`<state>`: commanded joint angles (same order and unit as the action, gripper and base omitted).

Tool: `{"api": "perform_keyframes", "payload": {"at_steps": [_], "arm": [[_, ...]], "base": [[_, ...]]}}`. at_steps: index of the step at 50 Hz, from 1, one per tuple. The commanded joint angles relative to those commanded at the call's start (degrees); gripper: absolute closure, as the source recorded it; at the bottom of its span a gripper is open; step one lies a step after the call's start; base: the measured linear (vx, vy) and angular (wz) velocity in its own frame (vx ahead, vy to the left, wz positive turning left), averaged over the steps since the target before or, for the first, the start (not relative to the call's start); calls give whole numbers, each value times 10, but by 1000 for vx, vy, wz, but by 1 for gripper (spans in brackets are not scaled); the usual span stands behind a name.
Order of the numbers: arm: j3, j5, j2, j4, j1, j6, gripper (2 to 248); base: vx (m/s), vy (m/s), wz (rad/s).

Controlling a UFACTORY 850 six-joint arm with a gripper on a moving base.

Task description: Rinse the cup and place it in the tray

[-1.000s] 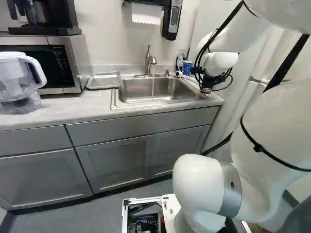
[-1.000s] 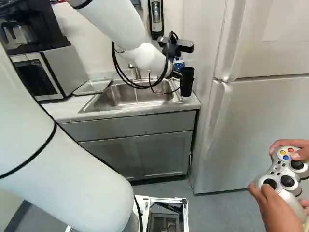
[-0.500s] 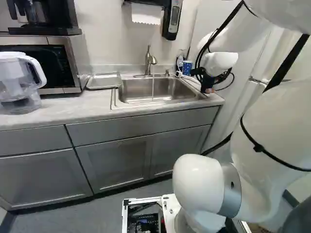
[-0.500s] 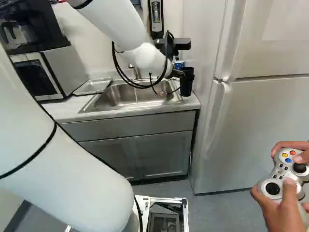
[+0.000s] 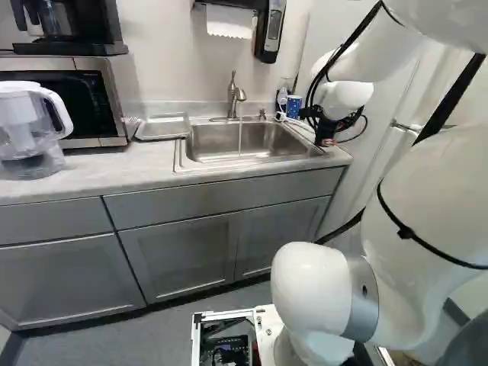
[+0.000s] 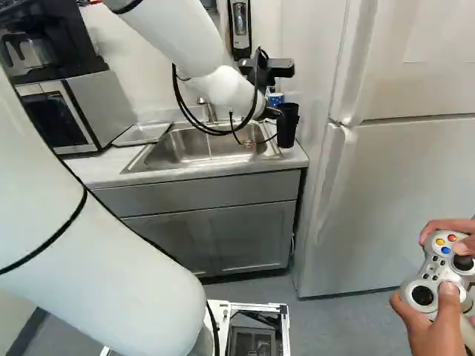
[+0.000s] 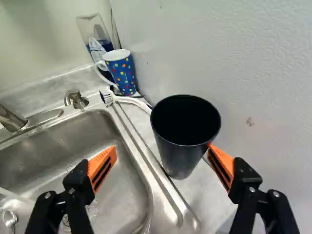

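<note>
My gripper (image 6: 272, 111) is over the counter's right end, its fingers partly hidden in the right base view. Seen from the wrist, the gripper (image 7: 158, 163) stands wide open. An upright black cup (image 7: 180, 156) is ahead of it on the counter beside the sink, its rim by one orange pad; the other pad hangs over the basin, well apart from the cup. The cup (image 6: 287, 126) shows beside the fridge too. Water runs from the faucet (image 5: 235, 95) into the sink (image 5: 179, 156). A shallow tray (image 5: 163, 135) lies on the counter at the sink's far side from the cup.
Behind the cup are a dotted blue mug (image 7: 120, 73), a white brush (image 7: 127, 100) and a bottle (image 7: 97, 36). The fridge (image 6: 393, 193) rises close by. Beyond the tray stand a microwave (image 5: 114, 99) and a pitcher (image 5: 27, 130). Hands hold a controller (image 6: 438, 274).
In the right base view my gripper has shifted slightly left and now stands almost still. The cup and the base have not visibly moved.
</note>
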<state>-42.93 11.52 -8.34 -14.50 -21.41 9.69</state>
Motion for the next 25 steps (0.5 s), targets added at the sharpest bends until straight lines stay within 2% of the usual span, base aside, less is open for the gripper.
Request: {"api": "perform_keyframes", "payload": {"at_steps": [25], "arm": [[0, 0, 0, -45, 0, 0, 3]], "base": [[0, 0, 0]]}}
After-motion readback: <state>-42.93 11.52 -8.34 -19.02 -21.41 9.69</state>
